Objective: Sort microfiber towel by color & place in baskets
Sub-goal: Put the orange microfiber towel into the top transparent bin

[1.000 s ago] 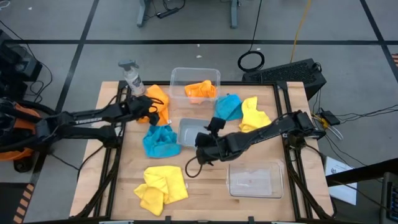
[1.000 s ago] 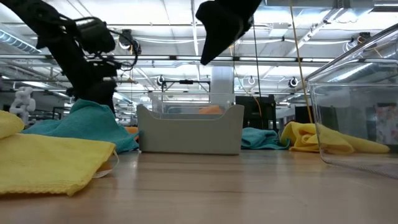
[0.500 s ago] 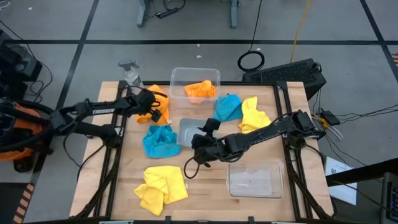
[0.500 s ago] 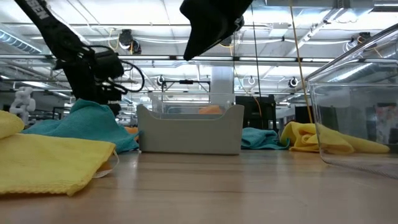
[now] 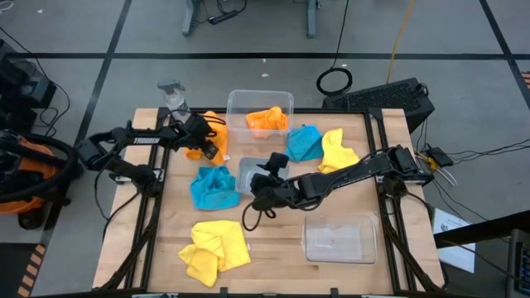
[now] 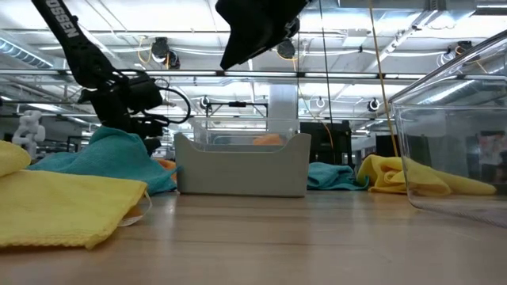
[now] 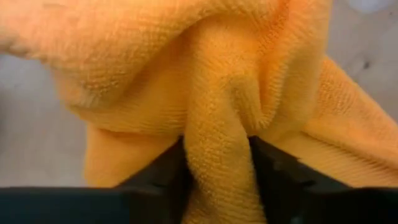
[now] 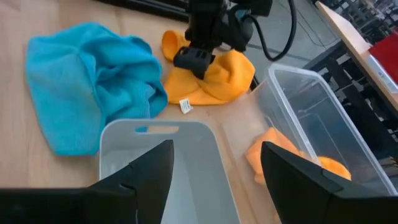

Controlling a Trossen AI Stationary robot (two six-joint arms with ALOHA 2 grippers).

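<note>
Left claw (image 7: pixel 217 163) clamped on a raised fold of an orange towel (image 5: pixel 212 134); the left wrist view shows the cloth pinched between both dark fingers (image 7: pixel 165 177), terry weave bunched up between them. That towel lies at the counter's (image 5: pixel 273 248) far left, just beside a grey-white spray bottle (image 5: pixel 173 97) at the corner. Right claw (image 5: pixel 263 184) hangs above the small greyish basket (image 5: pixel 249 172) at mid-counter, fingers apart and holding nothing, as the right wrist view shows (image 8: pixel 211 168). From that same view the left claw (image 8: pixel 194 60) is seen pressed down on the orange towel (image 8: pixel 214 78), with a turquoise towel (image 8: pixel 87 81) spread just beside the greyish basket (image 8: pixel 161 168). Second orange towel (image 5: pixel 267 119) sits inside the clear basket at the far edge (image 5: pixel 258 101). A third clear basket (image 5: pixel 338 237) stands at the near right. Turquoise towel (image 5: pixel 214 187) lies left of the greyish basket, touching or nearly touching it; a second turquoise towel (image 5: pixel 303 141) lies right of the far basket, with a yellow towel (image 5: pixel 337 151) against its right side. Another yellow towel (image 5: pixel 214 251) lies rumpled at the near left. Low view: greyish basket (image 6: pixel 242 166) centre, yellow towel (image 6: pixel 67 204) in the foreground, turquoise towel (image 6: pixel 111 158) behind it.
</note>
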